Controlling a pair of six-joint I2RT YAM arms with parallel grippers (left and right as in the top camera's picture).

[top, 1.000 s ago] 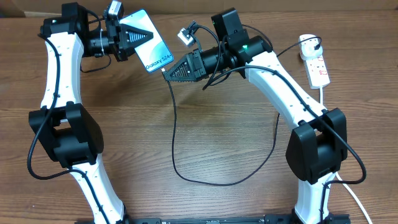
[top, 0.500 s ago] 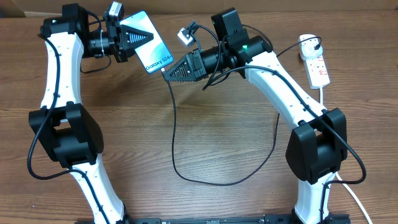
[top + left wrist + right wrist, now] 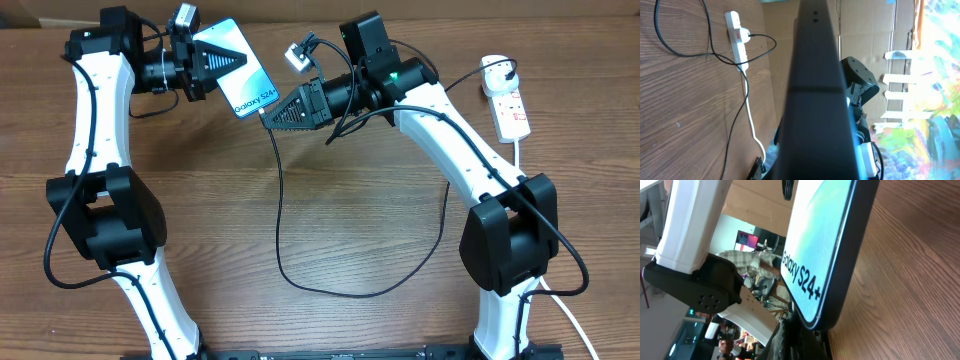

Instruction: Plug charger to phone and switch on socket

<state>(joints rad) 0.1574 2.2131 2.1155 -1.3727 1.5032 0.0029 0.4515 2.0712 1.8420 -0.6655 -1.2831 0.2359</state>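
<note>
Wood-grain table [image 3: 250, 310] (warm brown) — cardboard panels [image 3: 870, 25] behind.

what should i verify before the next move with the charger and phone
1. Slim blue-white-screened phone gripped in left tool: ok.
2. Thin black charger cable end gripped in right tool: ok.
3. Tip lined up with the phone's port: ok, at the middle of the bottom edge.
4. Cable slack: ok, a loose loop lies on the brown wooden table.
5. Cable's far plug in the white elongated power strip: ok.
6. Strip's red switch on: cannot tell.
</note>
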